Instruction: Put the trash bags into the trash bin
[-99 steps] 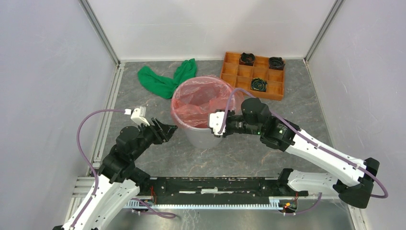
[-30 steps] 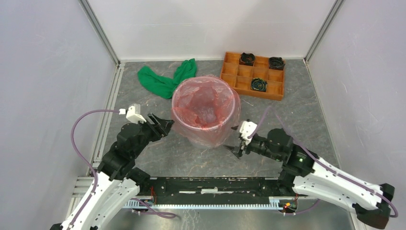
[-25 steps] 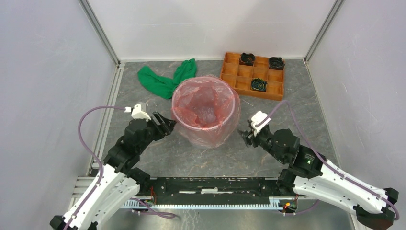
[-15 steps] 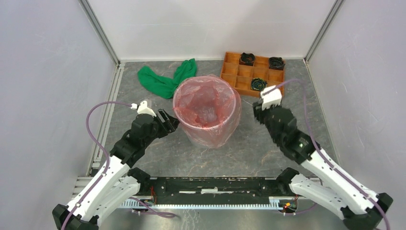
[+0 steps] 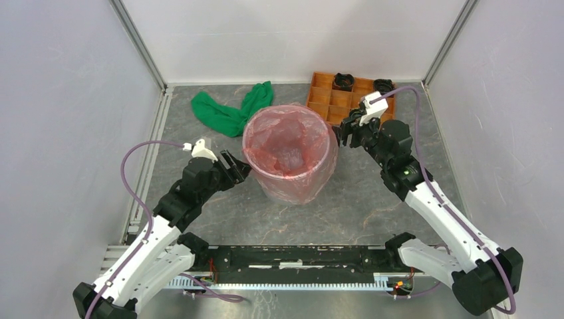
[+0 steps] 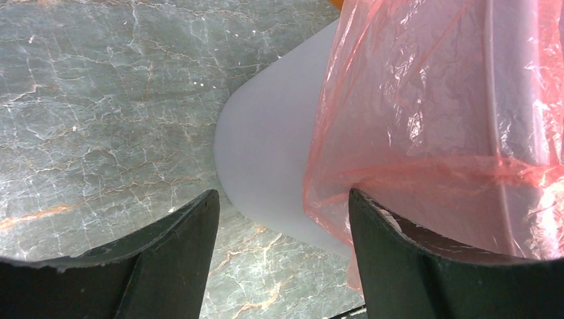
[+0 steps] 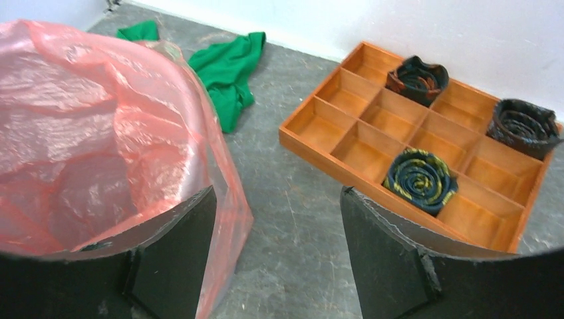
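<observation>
Red-orange trash bag (image 5: 287, 143), grey trash bin (image 6: 266, 153), green cloth (image 5: 223, 113), orange-brown tray (image 7: 318, 133).

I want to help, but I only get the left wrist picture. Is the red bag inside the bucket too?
Observer: Yes. From above, the red bag lines the bin and folds over its rim.
Operator: Where's the other hand?
Observer: The right hand is open and empty, by the bin's far right side.
Operator: What's behind the bin?
Observer: A green cloth and a wooden tray.
</observation>
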Robot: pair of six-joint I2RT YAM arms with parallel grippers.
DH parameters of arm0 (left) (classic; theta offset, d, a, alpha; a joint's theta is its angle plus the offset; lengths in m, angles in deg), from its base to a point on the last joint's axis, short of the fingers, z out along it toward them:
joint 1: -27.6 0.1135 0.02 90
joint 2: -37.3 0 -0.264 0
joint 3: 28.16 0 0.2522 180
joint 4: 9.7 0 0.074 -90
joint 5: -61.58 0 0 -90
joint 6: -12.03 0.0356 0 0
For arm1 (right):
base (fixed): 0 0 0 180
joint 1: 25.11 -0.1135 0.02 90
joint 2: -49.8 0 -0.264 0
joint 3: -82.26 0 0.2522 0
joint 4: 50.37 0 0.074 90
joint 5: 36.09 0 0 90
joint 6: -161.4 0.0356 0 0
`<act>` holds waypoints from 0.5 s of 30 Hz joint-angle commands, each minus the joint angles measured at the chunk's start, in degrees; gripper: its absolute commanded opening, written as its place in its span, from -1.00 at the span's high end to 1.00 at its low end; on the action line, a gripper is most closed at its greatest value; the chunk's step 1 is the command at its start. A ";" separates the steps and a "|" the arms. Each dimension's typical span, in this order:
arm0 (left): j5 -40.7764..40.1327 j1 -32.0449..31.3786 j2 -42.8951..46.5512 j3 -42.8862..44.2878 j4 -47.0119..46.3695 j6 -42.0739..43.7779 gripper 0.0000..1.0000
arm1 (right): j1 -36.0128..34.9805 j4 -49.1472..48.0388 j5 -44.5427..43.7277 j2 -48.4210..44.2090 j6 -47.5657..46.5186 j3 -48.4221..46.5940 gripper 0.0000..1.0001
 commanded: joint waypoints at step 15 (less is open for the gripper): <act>1.14 0.12 -2.68 -1.91 -6.18 -0.79 -0.56 | 2.58 -19.63 15.20 10.86 6.56 8.90 0.38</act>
